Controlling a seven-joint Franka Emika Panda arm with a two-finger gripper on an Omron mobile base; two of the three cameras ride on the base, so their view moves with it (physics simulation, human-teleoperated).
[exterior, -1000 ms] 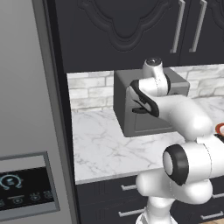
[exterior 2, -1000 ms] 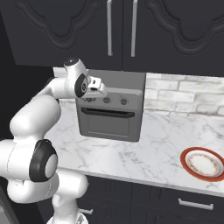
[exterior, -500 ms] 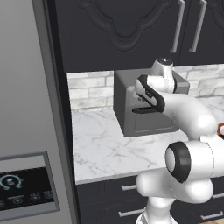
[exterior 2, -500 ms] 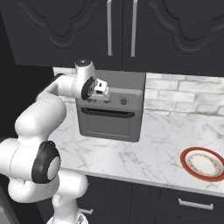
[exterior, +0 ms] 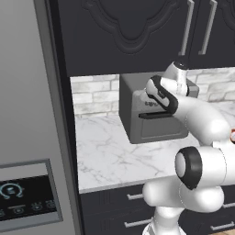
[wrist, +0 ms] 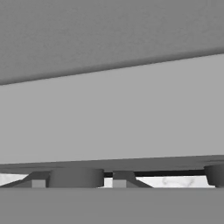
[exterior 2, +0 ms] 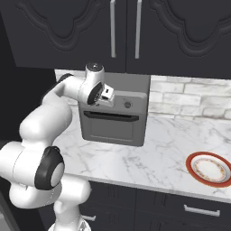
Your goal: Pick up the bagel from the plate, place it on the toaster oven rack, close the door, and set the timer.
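The grey toaster oven (exterior 2: pixel 113 131) stands on the counter with its door (exterior 2: pixel 109 131) closed, the black bar handle (exterior 2: pixel 110 116) along its top edge. The rack and the bagel are hidden. My gripper (exterior 2: pixel 109 94) is at the middle of the oven's control strip. In the hand view my gripper (wrist: pixel 78 181) has its two fingertips either side of a round knob (wrist: pixel 76 177), with a small gap on the right, so it is open. The red-rimmed plate (exterior 2: pixel 210 168) lies bare at the counter's right end, and its edge (exterior: pixel 232 135) shows past the arm.
A second knob (exterior 2: pixel 127 104) sits to the right on the control strip. Dark upper cabinets (exterior 2: pixel 126 31) hang just above the oven. A tall grey fridge (exterior: pixel 27 114) stands at the left. Marble counter (exterior 2: pixel 162 149) runs between oven and plate.
The hand has swung to the right from beside the oven's left edge onto the front control strip, and the jaws have widened a little.
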